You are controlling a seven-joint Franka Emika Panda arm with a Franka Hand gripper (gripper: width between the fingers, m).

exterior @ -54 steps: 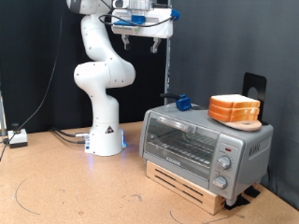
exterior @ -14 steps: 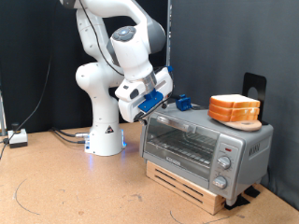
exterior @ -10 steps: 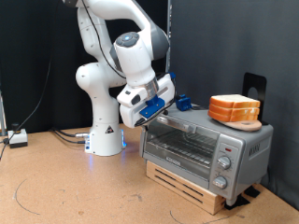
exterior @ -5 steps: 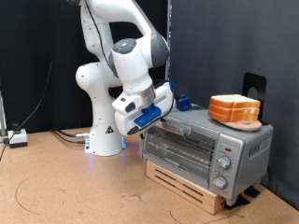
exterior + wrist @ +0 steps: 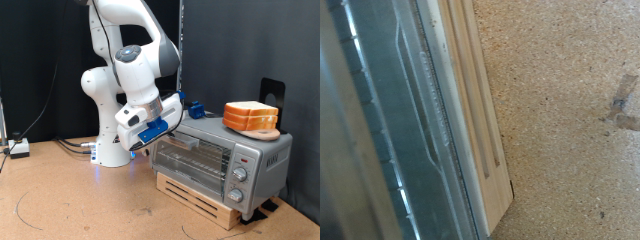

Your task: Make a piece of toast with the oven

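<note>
The silver oven [image 5: 245, 160] stands on a wooden base [image 5: 200, 200] at the exterior view's right. Its glass door [image 5: 195, 158] is tipped a little way outward at the top. The stack of toast [image 5: 251, 117], orange-brown crust with a pale face, lies on the oven's roof. My gripper [image 5: 166, 135] is at the door's top edge, by the handle, on the oven's left end. The wrist view shows the door glass [image 5: 390, 130] close up and the wooden base [image 5: 475, 110] beneath it; no fingers show there.
A small blue object [image 5: 196, 110] sits on the oven roof behind my hand. A black stand [image 5: 271, 92] rises behind the toast. The arm's base [image 5: 112, 150] and a small box with cables [image 5: 18, 148] are at the left. The table [image 5: 570, 120] is brown corkboard.
My gripper came down from high above to the oven's top front edge, then moved down and left. The door's top has tipped outward with it. The toast has not moved.
</note>
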